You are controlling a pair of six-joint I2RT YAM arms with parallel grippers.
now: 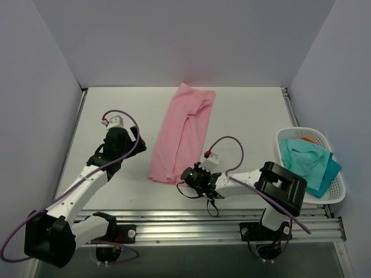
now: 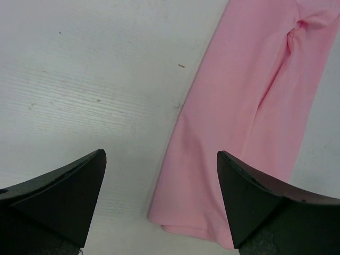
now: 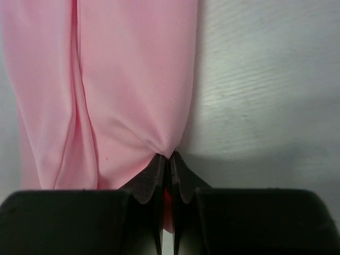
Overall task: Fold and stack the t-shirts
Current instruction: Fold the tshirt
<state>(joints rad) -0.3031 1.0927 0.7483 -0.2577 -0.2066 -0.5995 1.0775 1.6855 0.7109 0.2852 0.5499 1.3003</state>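
Corner of pink t-shirt (image 1: 182, 136) is pinched by right hand (image 3: 170, 157); left hand (image 2: 160, 153) gapes.

A light pink t-shirt (image 1: 182, 136), plain and folded lengthwise into a long narrow strip, lies flat well to the left of a white basket (image 1: 341, 188). A crumpled teal t-shirt (image 1: 310, 165) sits inside that basket, spilling over its right rim.
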